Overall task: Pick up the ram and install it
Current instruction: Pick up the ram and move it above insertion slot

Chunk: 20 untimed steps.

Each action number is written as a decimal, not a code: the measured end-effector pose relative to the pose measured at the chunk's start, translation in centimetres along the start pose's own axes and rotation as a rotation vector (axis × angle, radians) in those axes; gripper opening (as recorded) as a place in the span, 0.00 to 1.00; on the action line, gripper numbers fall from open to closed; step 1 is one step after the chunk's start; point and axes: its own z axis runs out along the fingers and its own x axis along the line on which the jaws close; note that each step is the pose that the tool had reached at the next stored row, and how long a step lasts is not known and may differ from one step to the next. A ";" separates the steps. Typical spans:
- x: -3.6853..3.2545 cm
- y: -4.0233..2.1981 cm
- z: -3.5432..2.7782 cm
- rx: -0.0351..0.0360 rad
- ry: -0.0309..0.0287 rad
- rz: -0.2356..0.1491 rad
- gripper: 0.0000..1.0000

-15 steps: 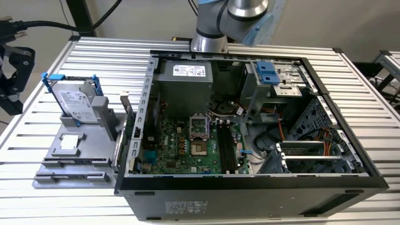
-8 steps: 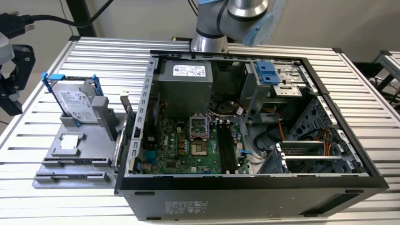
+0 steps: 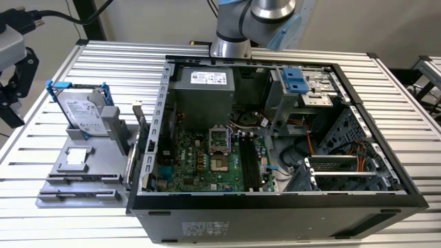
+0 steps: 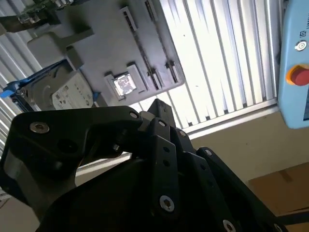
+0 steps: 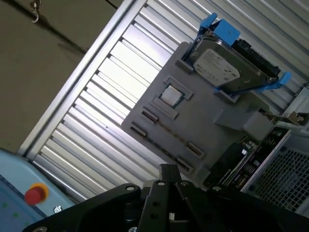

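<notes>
A thin dark strip that looks like the ram (image 5: 172, 136) stands edge-on in one of two long holders on the grey fixture tray (image 5: 203, 116). That tray (image 3: 86, 170) lies at the exterior view's left, beside the open computer case (image 3: 276, 206). The motherboard's long black slots (image 3: 249, 164) lie in the middle of the case floor. My gripper (image 3: 14, 88) hangs at the exterior view's far left edge, off to the side of the tray and apart from it. In both wrist views its black linkage (image 4: 157, 104) (image 5: 169, 169) fills the foreground, with the tray beyond it.
A silver hard drive (image 3: 86, 113) in blue rails stands upright at the tray's back, with a square chip (image 3: 78, 155) in front of it. A green card (image 3: 142, 137) stands between tray and case. A pendant with a red button (image 4: 299, 75) lies beyond the table edge.
</notes>
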 end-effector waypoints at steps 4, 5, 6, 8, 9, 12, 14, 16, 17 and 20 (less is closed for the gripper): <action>0.00 0.00 0.00 -0.0004 0.0018 -0.072 0.00; 0.00 0.00 0.00 -0.0005 0.0023 -0.091 0.00; 0.00 0.01 0.00 -0.0006 0.0026 -0.109 0.00; 0.00 0.01 0.00 -0.0009 0.0035 -0.145 0.00; 0.00 0.01 0.00 -0.0011 0.0039 -0.163 0.00; 0.00 0.00 0.00 -0.0015 0.0051 -0.218 0.00; 0.00 0.00 0.00 -0.0018 0.0059 -0.255 0.00; 0.00 0.00 0.00 -0.0018 0.0064 -0.292 0.00; 0.00 -0.01 0.00 -0.0011 0.0061 -0.309 0.00; 0.00 0.00 -0.01 0.0027 0.0032 -0.358 0.00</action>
